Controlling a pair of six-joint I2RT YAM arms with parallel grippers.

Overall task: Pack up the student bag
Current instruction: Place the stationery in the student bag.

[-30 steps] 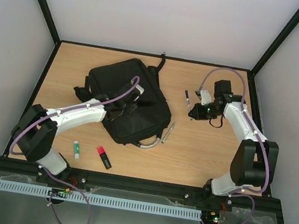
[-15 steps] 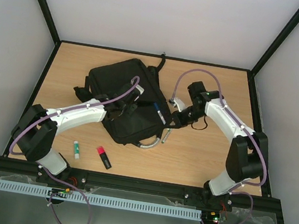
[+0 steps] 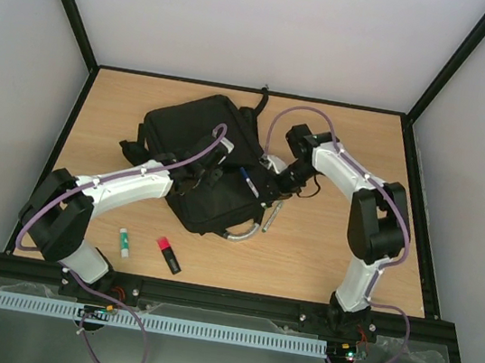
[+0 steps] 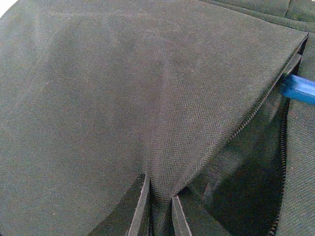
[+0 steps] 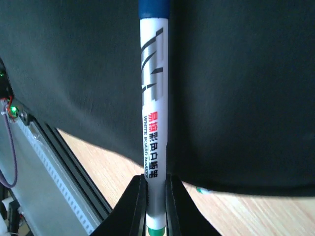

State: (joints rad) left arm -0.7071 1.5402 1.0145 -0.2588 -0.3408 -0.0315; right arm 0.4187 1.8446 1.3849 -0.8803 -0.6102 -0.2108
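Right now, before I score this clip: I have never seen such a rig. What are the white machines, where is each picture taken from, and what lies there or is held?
The white machines are two robot arms bolted at the near edge of the table, each ending in a two-finger gripper. The wide picture looks down from above; the two close-ups come from cameras on the wrists. The left gripper pinches a fold of the black student bag, apparently holding a zipped opening apart. The right gripper is shut on a whiteboard marker, its blue end at that opening. On the wood lie a small white-and-green tube, a red highlighter and a slim pen.
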